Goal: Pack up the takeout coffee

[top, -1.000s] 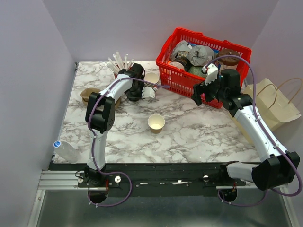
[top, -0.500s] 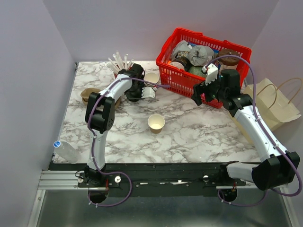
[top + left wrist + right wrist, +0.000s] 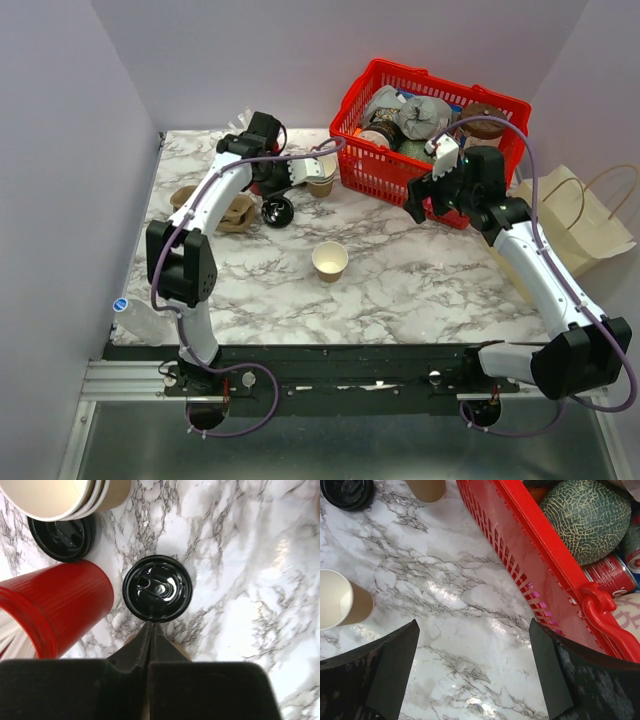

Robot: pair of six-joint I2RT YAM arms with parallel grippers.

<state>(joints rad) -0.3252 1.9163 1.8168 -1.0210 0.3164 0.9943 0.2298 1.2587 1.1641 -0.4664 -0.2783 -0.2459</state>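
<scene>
Takeout cup (image 3: 330,260) mid-tabletop; left gripper (image 3: 151,629) clenched empty over black lid (image 3: 157,588); right gripper (image 3: 472,625) spread wide beside red basket (image 3: 520,545).

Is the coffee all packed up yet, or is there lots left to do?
Not yet. Done: nothing finished shows; the brown cup stands open and lidless mid-table. In hand: the left tool is shut above a black lid and holds nothing. The right tool hangs open beside the red basket. Left: probably lidding the cup, then the paper bag.
</scene>
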